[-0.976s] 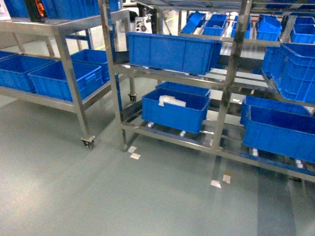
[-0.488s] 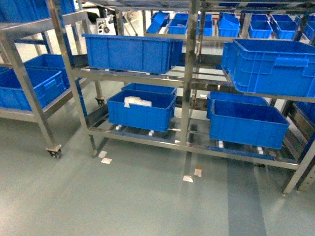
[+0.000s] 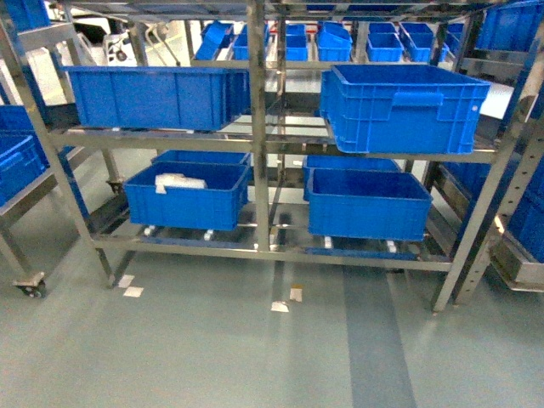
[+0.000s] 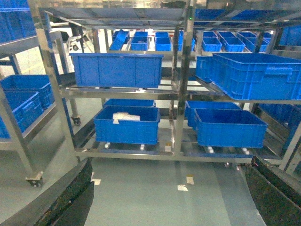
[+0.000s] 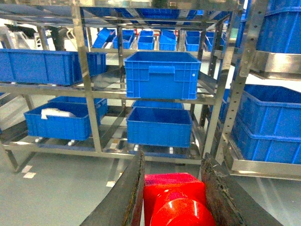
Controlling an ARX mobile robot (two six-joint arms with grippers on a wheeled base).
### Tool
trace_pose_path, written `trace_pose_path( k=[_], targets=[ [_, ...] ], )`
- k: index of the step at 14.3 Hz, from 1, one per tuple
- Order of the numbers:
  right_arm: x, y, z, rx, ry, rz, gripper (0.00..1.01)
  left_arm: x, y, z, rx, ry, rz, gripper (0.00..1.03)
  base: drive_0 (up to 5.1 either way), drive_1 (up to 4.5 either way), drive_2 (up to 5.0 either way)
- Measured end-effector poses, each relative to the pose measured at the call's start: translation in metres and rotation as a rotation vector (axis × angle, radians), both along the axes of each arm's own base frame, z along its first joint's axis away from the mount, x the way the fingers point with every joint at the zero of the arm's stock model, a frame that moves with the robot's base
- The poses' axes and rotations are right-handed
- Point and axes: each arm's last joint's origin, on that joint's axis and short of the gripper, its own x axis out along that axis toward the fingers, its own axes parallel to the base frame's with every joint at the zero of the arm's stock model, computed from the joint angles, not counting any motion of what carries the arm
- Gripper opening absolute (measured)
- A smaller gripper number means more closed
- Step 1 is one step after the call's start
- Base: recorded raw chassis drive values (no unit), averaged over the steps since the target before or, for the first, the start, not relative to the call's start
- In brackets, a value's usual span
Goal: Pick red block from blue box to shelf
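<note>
Right tool [image 5: 173,197] clamped on the red block [image 5: 175,202], left tool [image 4: 164,197] fingers apart, both facing the steel shelf [image 3: 257,136] of blue crates [image 3: 405,106].

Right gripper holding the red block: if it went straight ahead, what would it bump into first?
Probably the lower blue crate on the shelf, straight ahead of the right gripper and red block. Only bare floor seems to lie between, though depth is unclear.

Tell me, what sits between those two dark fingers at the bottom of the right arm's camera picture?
The red block, clamped in the right gripper; the right wrist view shows it.
</note>
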Motion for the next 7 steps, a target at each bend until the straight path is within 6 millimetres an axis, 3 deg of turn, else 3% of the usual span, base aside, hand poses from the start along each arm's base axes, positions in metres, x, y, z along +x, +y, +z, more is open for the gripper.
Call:
trace_pose_path(
  k=[5, 7],
  targets=[
    [0.0000, 0.0000, 0.0000, 0.000, 0.000, 0.000, 0.28, 0.0000, 0.0000, 0.0000, 0.000, 0.000, 0.000, 0.98, -0.7, -0.74, -0.7],
    [0.0000, 0.0000, 0.0003, 0.000, -0.003, 0.000, 0.28, 0.0000, 0.0001, 0.0000, 0.000, 0.000, 0.003, 0.98, 2.5, 2.32, -5.1]
  ],
)
